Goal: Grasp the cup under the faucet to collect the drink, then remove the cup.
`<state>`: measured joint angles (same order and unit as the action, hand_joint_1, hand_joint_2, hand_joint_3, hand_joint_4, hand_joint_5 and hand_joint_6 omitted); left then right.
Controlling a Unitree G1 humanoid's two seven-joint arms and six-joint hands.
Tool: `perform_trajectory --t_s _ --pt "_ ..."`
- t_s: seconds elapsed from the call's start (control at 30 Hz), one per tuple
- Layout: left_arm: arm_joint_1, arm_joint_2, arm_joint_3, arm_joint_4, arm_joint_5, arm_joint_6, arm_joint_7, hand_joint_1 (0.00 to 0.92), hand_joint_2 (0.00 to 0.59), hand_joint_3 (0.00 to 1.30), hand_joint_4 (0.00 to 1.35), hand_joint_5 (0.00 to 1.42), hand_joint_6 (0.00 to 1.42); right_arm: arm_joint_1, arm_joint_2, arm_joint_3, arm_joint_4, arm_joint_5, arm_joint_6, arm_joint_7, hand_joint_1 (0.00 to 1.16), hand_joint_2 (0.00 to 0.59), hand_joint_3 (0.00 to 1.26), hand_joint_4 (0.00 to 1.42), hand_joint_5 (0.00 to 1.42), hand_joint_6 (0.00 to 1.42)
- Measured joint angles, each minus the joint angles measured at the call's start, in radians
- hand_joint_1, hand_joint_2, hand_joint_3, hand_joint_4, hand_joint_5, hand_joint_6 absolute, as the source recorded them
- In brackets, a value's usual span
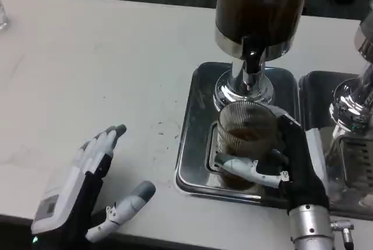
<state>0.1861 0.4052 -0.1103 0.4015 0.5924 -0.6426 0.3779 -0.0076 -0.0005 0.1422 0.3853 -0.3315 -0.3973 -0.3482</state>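
Under the black spout of the brown-filled drink dispenser [259,11] stands the clear ribbed plastic cup [245,139], resting on the shiny steel drip tray [195,145] and partly filled with brown liquid. Its mouth sits below the faucet [252,59], presumably so the drink falls straight in. The right hand [274,165] wraps the cup from its right side, with one white finger curled across the front wall, so it grips the cup. Judging by the level, removal may come soon. Close behind the cup stands the chrome dispenser base [242,90], and a second tray [326,87] lies just to the right. Toward the near edge and to the left, the white tabletop [87,57] offers room. The left hand [87,186] hovers there with fingers spread, holding nothing, well apart from the tray.
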Motion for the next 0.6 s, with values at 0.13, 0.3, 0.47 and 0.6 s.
perform_trajectory --t_s 0.13,0.3,0.47,0.6 --pt "-0.003 0.001 -0.009 0.003 0.000 -0.001 0.000 0.000 0.162 0.04 0.00 0.01 0.00 0.027 -0.001 -0.001 -0.040 0.000 0.000 0.000 1.07 0.134 0.79 0.84 0.86 0.95" --pt "-0.006 0.009 -0.015 0.004 0.001 -0.001 0.000 0.000 0.163 0.04 0.00 0.01 0.00 0.058 -0.003 -0.003 -0.087 0.001 0.000 0.001 1.07 0.134 0.80 0.85 0.87 0.98" --pt "-0.003 0.019 -0.017 -0.014 0.003 -0.001 -0.001 0.000 0.161 0.04 0.00 0.00 0.00 0.093 -0.003 -0.005 -0.139 0.005 0.001 0.015 1.07 0.134 0.80 0.85 0.88 0.98" --pt "0.005 0.031 -0.016 -0.050 0.004 0.000 -0.006 0.000 0.159 0.03 0.00 0.00 0.00 0.125 -0.010 -0.002 -0.199 0.000 0.002 0.030 1.06 0.126 0.81 0.88 0.91 1.03"
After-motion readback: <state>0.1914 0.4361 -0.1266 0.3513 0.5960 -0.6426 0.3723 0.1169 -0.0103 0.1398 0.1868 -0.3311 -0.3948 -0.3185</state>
